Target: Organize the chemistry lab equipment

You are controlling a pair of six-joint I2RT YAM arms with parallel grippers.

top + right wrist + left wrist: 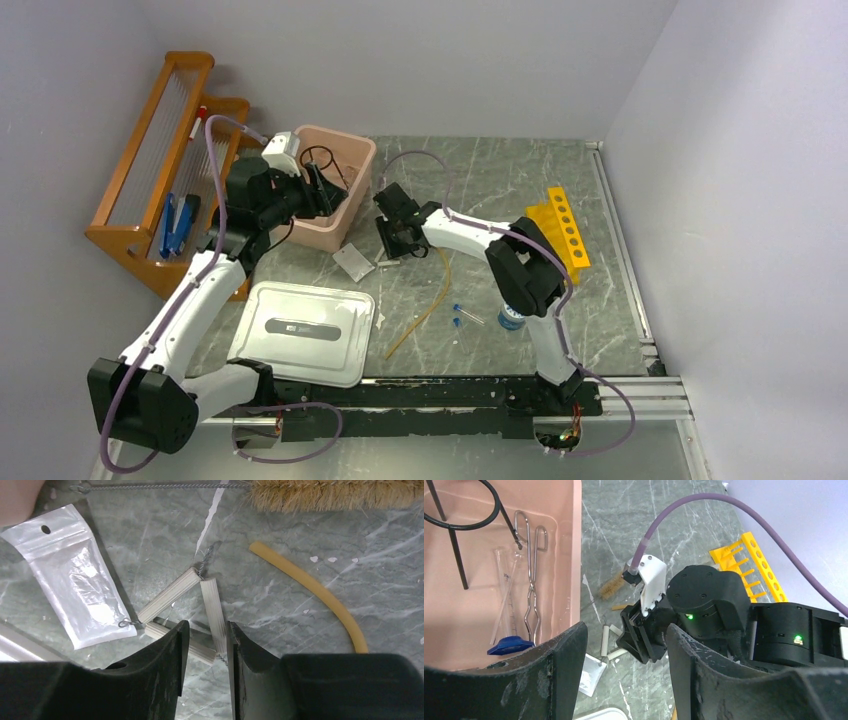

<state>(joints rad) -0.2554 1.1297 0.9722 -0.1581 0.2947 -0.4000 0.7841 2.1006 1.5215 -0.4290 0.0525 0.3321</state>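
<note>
The wire triangle (170, 594) with pale ceramic sleeves lies on the marble table, seen also in the top view (390, 262). My right gripper (206, 625) is down over its near corner, jaws narrowly open, one sleeve against the right finger (240, 650). A long tan rubber tube (320, 592) curves beside it. My left gripper (625, 627) hangs open and empty by the pink tub's wall (574, 555). In the tub lie the black tripod ring (459, 527), metal tongs (531, 580) and a glass cylinder with a blue base (509, 645).
A clear plastic bag (80, 580) and a bristle brush (330, 492) lie near the triangle. The yellow tube rack (562, 228) stands at the right, blue-capped vials (458, 310) and a blue piece (511, 318) in front. A white lid (300, 330) lies near left, the orange wooden rack (160, 150) far left.
</note>
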